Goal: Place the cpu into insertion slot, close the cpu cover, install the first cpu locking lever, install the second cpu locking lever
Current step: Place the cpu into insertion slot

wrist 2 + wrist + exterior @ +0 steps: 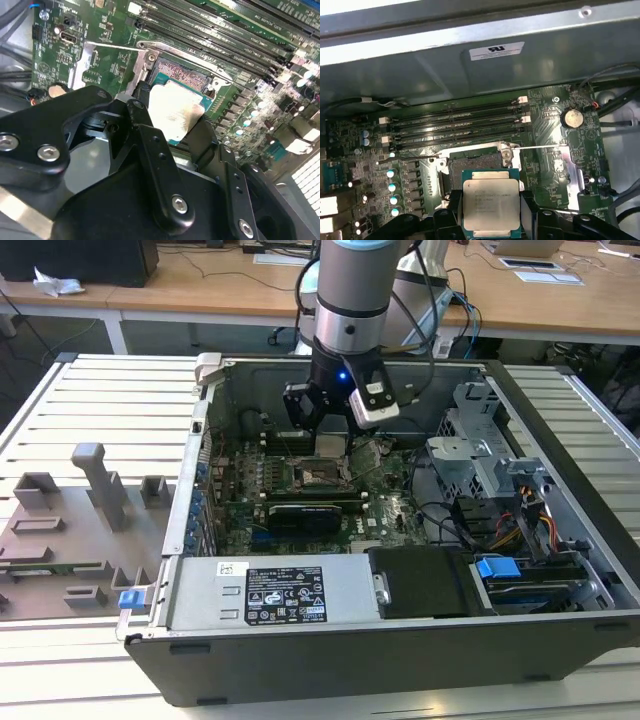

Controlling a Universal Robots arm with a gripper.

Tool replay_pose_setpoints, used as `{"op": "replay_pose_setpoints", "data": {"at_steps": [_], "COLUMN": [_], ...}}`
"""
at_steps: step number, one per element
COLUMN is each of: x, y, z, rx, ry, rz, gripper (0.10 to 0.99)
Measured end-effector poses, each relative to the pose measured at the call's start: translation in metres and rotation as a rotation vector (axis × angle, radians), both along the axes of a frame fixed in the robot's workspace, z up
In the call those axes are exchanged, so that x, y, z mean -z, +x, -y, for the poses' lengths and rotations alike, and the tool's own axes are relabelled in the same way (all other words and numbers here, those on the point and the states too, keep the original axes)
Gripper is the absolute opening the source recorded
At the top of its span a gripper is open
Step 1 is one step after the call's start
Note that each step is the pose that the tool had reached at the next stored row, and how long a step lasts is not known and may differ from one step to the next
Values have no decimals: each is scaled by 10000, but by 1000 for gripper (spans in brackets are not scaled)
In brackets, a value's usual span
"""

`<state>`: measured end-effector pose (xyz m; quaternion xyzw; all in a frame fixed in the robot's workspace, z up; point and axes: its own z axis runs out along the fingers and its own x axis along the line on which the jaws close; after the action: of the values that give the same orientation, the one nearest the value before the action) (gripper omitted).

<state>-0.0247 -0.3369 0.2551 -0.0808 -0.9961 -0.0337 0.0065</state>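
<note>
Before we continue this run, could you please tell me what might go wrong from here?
The gripper holds the cpu by its edges above the open socket; coming down skewed, it might bend contacts. The thin locking lever beside the socket could snag the gripper.

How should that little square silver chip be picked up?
Grip the cpu by two opposite edges, coming from above its flat top: it is thin and square, so its parallel sides suit a pinch. The gripper holds it so.

Bright even light, cpu glaring — soft shadows
</note>
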Motion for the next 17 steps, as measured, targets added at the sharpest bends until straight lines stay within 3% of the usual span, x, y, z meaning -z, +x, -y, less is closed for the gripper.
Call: {"op": "replay_pose_setpoints", "data": {"at_steps": [17], "x": [7], "y": [0], "z": [0], "rx": [2676], "ry": [-116], "rz": [0], "gripper": [545]}}
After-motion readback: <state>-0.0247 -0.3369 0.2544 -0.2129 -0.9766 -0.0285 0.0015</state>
